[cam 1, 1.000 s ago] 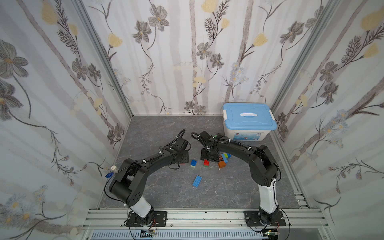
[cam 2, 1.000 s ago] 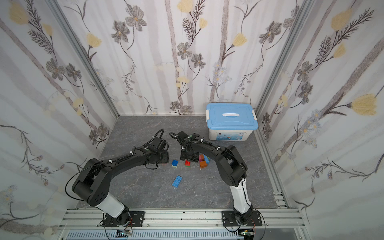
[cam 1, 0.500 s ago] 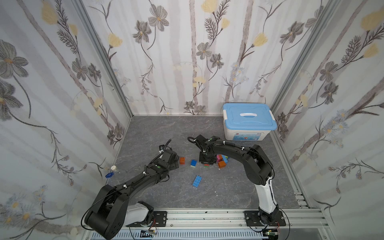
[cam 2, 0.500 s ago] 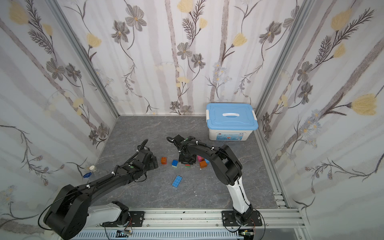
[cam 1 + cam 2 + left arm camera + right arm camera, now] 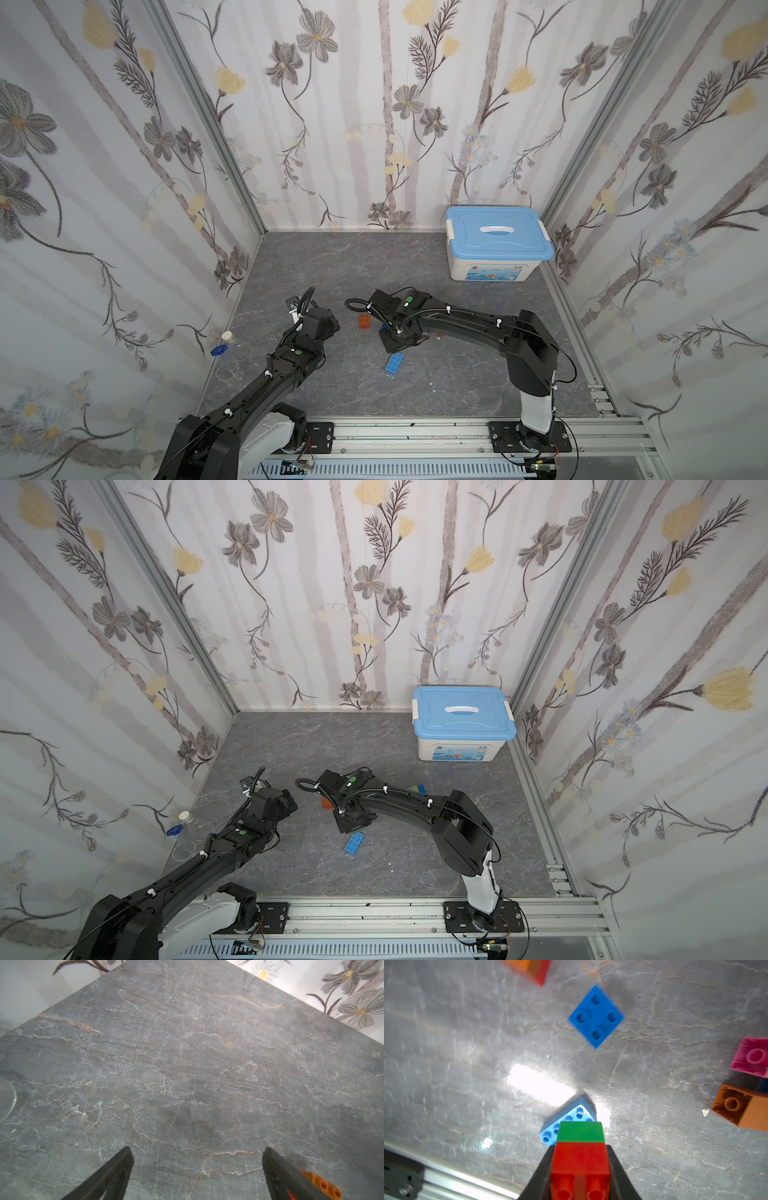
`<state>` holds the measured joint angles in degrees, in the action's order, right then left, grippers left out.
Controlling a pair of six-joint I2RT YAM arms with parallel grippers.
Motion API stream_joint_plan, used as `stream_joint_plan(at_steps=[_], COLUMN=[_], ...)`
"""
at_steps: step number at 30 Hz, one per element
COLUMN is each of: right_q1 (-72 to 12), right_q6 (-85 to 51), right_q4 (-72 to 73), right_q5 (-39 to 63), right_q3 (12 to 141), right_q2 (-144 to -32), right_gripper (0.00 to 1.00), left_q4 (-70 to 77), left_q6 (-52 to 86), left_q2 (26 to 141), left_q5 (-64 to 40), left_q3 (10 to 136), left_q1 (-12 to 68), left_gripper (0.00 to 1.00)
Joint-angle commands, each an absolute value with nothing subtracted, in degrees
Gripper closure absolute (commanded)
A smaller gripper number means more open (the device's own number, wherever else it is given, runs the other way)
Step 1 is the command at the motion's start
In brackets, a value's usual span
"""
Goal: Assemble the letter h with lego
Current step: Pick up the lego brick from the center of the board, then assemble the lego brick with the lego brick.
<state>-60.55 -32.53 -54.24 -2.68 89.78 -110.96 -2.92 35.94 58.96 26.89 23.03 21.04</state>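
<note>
Nearest the front rail (image 5: 415, 432), a long light-blue brick (image 5: 394, 364) lies flat and studs up on the grey tabletop (image 5: 332, 266). The right arm bends down just behind it. Its wrist view shows the right fingers (image 5: 617, 1172) clamped on a red brick (image 5: 580, 1159) with a green brick (image 5: 580, 1132) stuck to its far end. This pair hangs over one end of the long brick; whether they touch cannot be told.

Further on in that view a blue square brick (image 5: 596, 1016) lies alone, studs up. A pink brick (image 5: 750, 1056) and an orange brick (image 5: 737, 1105) lie tipped close together, their hollow undersides showing.

The left fingers (image 5: 116, 1172) stand wide apart over bare tabletop with nothing between them. An orange-red stack (image 5: 365, 321) sits between the two arms, just beside one left finger in the wrist view. At the tabletop's left edge there is a clear glass dish (image 5: 232, 353).

In a top view, blue and green bricks (image 5: 417, 788) peek out from behind the right arm. Farthest back, in the right corner by the flowered wall, stands a white box (image 5: 486, 270) with its light-blue lid on, well apart from all the bricks.
</note>
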Motion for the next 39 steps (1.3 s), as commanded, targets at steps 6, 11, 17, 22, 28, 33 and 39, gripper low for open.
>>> stream_joint_plan(at_steps=[6,11,17,22,28,33,39], right_q1=[-61.7,-61.7,-61.8,-62.1,-63.3,-63.4,-63.5], right_q6=[-15.9,-12.2,-8.5,-7.2,-6.1,-5.4,-6.9], right_q4=[-53.9,-53.5,-54.4,-55.8,-56.2,-56.2,-53.6], right_q5=[3.8,5.5,3.9,3.1,-0.3,-0.9,-1.0], right_q3=[87.2,88.8,90.0,90.7,90.3,89.9,86.5], right_q2=[-111.3,-113.1,-114.9,-116.7,-116.0,-114.9,-115.8], right_gripper=[0.71,0.71,0.72,0.73,0.73,0.73,0.75], left_q4=[-1.6,0.0,2.9,4.5,4.1,3.3,2.1], left_q6=[40.4,40.9,41.7,42.8,43.1,42.9,42.7], left_q2=[60.0,60.0,66.5,70.6,71.9,71.8,71.9], left_q5=[23.8,20.6,12.0,8.0,7.7,8.3,8.7], left_q3=[22.8,21.7,23.0,23.5,24.1,24.3,24.7], left_q1=[17.7,15.3,12.3,10.2,9.6,9.6,9.5], left_gripper=[0.0,0.0,0.0,0.0,0.0,0.0,0.0])
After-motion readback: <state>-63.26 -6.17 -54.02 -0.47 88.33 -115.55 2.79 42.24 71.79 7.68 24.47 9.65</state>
